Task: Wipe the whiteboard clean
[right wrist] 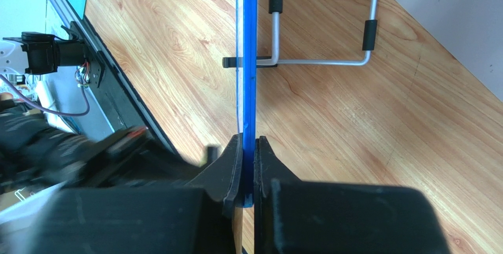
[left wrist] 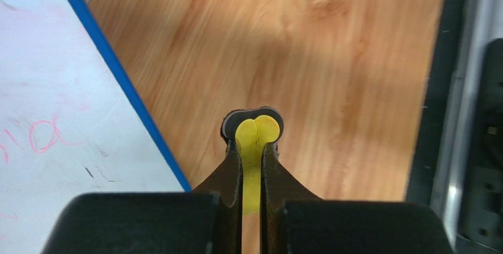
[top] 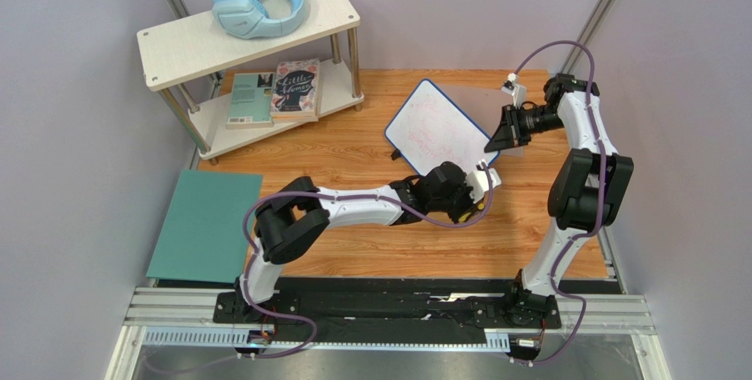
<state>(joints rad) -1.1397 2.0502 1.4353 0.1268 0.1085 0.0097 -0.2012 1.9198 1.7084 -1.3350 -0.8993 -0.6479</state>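
In left tool (left wrist: 252, 125), perhaps yellow eraser (left wrist: 250, 168)

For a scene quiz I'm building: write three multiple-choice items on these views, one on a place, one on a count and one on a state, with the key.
1. Where do the headphones lie?
A. on the shelf's top board
B. on the teal mat
C. on the bare table

2. How many books lie on the lower board?
A. one
B. two
C. four

3. What is the right gripper doing?
A. hanging open over the table
B. clamped on the blue edge of the whiteboard
C. clamped on a book

Key:
1 A, the blue headphones rest on the top board.
2 B, two covers lie side by side there.
3 B, the right wrist view shows the blue frame between the shut fingers.
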